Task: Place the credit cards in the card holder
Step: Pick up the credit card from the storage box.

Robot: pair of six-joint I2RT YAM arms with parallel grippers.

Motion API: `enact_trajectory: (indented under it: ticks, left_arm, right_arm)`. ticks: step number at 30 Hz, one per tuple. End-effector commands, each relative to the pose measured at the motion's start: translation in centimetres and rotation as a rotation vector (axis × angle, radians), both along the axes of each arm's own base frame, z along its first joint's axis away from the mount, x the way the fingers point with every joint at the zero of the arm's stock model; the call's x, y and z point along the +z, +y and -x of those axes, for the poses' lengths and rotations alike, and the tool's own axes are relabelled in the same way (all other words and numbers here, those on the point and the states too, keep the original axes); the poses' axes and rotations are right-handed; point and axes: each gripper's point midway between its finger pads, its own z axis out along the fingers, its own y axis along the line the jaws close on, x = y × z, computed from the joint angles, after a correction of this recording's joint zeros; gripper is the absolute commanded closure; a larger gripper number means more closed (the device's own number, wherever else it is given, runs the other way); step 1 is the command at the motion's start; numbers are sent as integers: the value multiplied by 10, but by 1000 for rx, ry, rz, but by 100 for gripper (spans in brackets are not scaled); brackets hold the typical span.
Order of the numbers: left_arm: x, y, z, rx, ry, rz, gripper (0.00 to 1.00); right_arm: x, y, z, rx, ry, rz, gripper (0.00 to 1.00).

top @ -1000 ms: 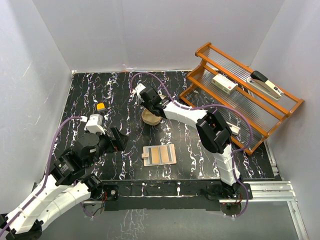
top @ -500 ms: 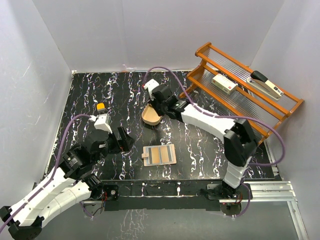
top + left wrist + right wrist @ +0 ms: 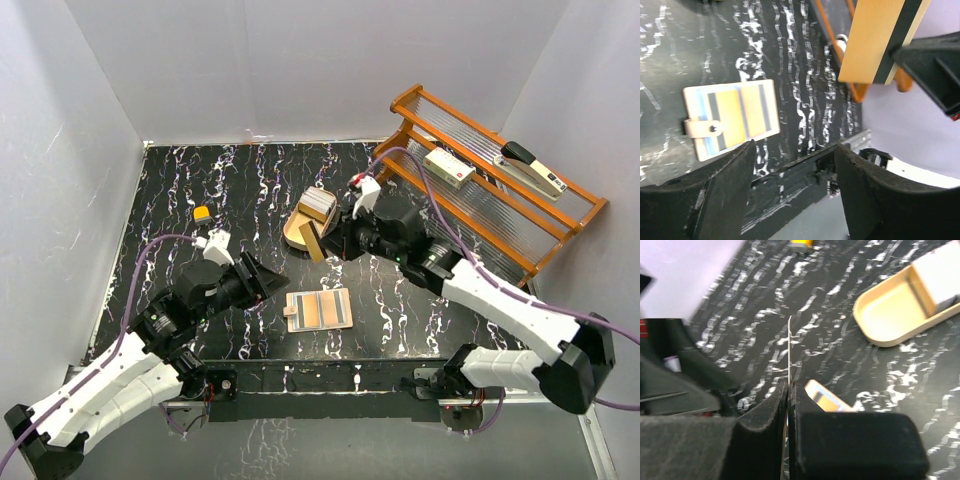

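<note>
A: Start at the near edge of the desk (image 3: 180,180). What's there?
B: The card holder (image 3: 320,310), lying open and flat just in from the middle of the near edge. Its slots face up and its closure tab points to the left edge. I see tan panels with grey bands, but I cannot tell whether any card is already tucked in.
A: And the left gripper (image 3: 262,272)?
B: Just left of the holder and a little farther in. It hangs over the desk with fingers spread wide and nothing between them, clear of the holder.
A: Farther in?
B: The right gripper (image 3: 325,243), over the middle of the desk, pinched tight on one card (image 3: 313,241). Its own wrist view shows that card edge-on between the pads. The left wrist view shows the card's tan face with a dark stripe. It is up in the air, between the holder and the tray (image 3: 293,233).
A: The tray is beyond that?
B: Yes, towards the far edge, with a stack of cards (image 3: 318,204) sitting in its far end.
A: So how far along are we?
B: Early, I'd say. One card is out of the tray but not yet in a slot, and the whole stack is left to do. Next, the card needs handing over to the left gripper, in the air
</note>
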Motion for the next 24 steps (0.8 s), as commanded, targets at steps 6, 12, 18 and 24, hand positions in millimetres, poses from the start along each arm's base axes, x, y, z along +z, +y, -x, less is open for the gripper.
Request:
enact_trajectory:
  ticks: [6, 12, 18, 24]
  left_arm:
    - [78, -53, 2, -178, -110, 332, 48]
    - [99, -56, 0, -178, -163, 423, 60]
    - [102, -53, -3, -156, -188, 455, 78]
    - [100, -53, -2, -156, -184, 456, 95]
  right_arm:
    - [62, 7, 66, 144, 141, -437, 100]
    - [64, 4, 87, 190, 211, -532, 100]
    - [53, 4, 93, 201, 246, -534, 100]
    - [49, 4, 95, 207, 260, -543, 100]
